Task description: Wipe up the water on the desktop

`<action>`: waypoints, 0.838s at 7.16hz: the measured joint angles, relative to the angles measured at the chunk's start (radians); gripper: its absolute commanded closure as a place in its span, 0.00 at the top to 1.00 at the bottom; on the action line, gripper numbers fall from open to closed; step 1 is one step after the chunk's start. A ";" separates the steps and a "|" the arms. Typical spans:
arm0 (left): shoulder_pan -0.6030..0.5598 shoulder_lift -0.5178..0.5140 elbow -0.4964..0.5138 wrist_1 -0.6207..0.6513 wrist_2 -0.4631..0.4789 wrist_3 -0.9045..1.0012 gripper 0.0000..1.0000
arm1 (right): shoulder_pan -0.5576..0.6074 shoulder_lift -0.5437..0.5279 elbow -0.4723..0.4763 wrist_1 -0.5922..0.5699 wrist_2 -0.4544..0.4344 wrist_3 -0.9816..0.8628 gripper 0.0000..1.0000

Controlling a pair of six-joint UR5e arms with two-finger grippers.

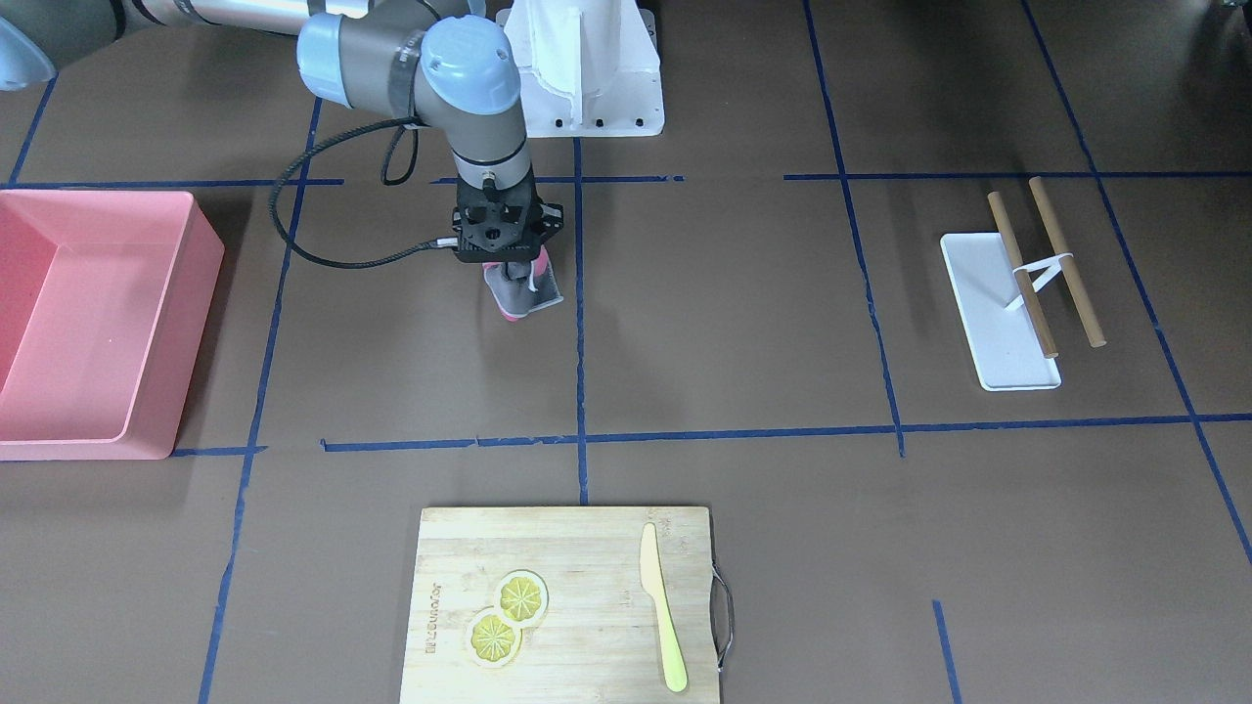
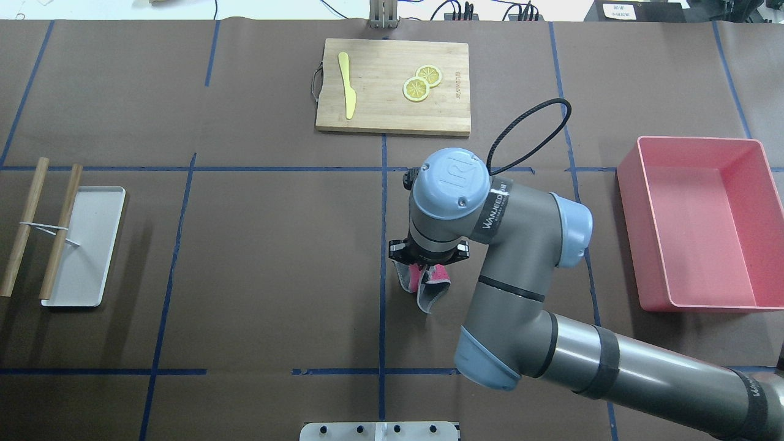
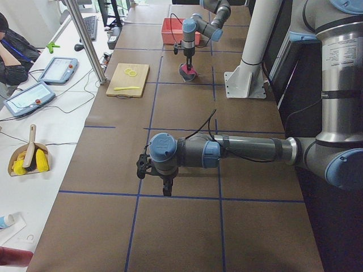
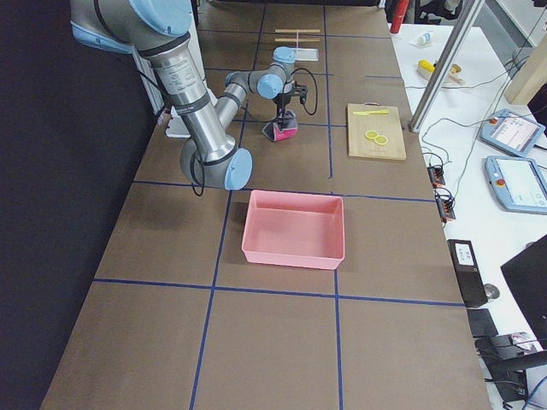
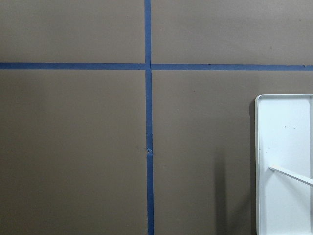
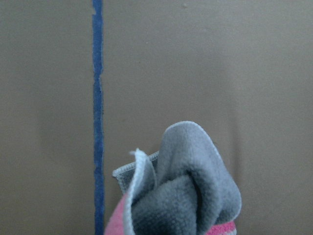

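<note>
The desktop (image 1: 734, 323) is a matte brown surface with a grid of dark-blue tape lines. My right gripper (image 1: 514, 279) points straight down and is shut on a bunched pink and grey cloth (image 1: 523, 293) just beside a blue tape line. The cloth's lower end reaches the desktop (image 2: 275, 257), and the cloth (image 2: 429, 291) also fills the bottom of the right wrist view (image 6: 181, 196). I cannot make out any water. My left gripper (image 3: 166, 190) shows only in the exterior left view, low over the desktop; I cannot tell whether it is open or shut.
A pink bin (image 1: 201, 264) stands on the robot's right side. A bamboo cutting board (image 1: 567, 548) with lemon slices and a yellow knife lies at the far edge. A white tray (image 1: 988, 323) with two wooden sticks across it lies on the robot's left.
</note>
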 measured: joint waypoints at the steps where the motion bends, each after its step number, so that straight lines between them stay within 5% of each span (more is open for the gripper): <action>1: 0.000 0.003 0.000 -0.001 -0.001 0.000 1.00 | 0.005 0.001 -0.019 0.003 -0.004 -0.007 0.00; 6: 0.001 0.005 -0.002 -0.001 -0.001 0.000 1.00 | 0.105 -0.182 0.032 -0.001 0.004 -0.198 0.00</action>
